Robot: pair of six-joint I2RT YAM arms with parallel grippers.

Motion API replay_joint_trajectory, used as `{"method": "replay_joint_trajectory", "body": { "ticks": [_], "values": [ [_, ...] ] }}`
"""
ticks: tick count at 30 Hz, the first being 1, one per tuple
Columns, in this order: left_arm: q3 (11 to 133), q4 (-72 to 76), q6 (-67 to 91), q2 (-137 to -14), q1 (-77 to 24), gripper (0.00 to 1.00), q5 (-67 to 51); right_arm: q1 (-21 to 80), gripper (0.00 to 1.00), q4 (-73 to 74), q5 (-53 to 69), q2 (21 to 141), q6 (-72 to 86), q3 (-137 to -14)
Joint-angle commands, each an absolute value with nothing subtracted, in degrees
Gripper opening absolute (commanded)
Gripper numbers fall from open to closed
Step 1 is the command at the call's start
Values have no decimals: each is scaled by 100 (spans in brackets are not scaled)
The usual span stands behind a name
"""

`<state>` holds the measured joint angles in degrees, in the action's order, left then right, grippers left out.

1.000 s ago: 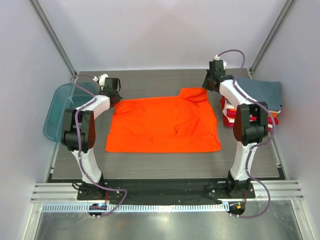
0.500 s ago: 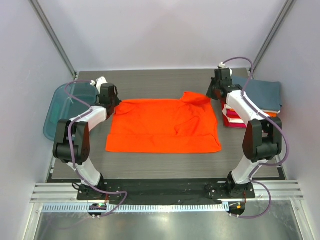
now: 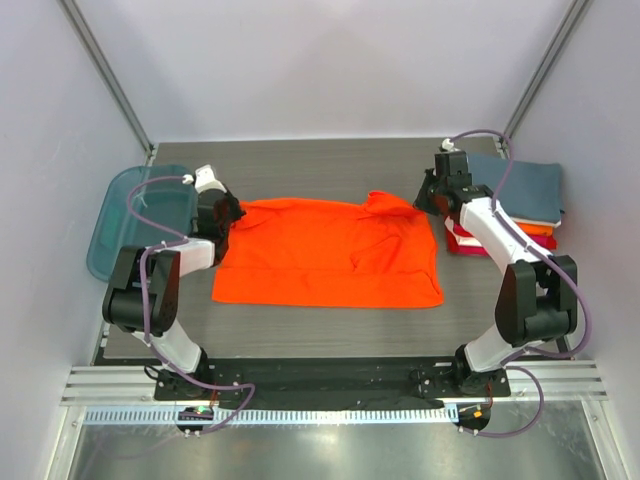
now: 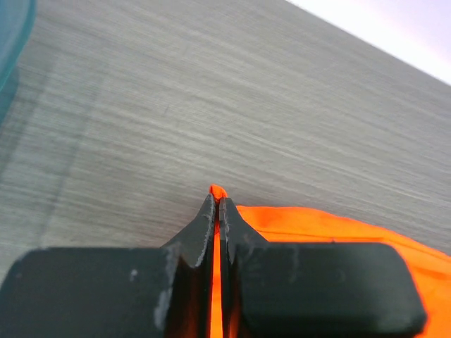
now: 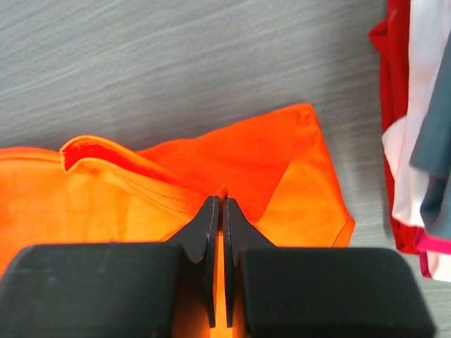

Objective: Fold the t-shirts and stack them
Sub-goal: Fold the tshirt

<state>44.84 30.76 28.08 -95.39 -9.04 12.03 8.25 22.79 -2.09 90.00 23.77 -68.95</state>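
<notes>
Pinching the far corners of the bright orange t-shirt (image 3: 320, 260), spread unfolded mid-desk, the left gripper (image 3: 228, 212) and right gripper (image 3: 428, 196) were clamped on its cloth, while the folded stack (image 3: 525, 187) sat at the right edge.

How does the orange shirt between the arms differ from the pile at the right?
The orange shirt lies spread open; the pile is folded shirts, stacked, blue-grey on top. The left gripper and right gripper pinch the orange shirt; nothing grips the pile. Both rest on the table.
</notes>
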Motion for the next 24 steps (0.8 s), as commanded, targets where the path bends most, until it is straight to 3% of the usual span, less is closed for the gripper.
{"method": "replay_joint_trajectory", "body": {
  "ticks": [1,24],
  "values": [
    [4307,4701,2575,-9439,-923,0,1020,835,1,2224,-79,8614,2443,-6733],
    [3744,5124,3093,-9299,-580,0,317,826,1,2268,228,7313,2645,-5520]
  ]
}}
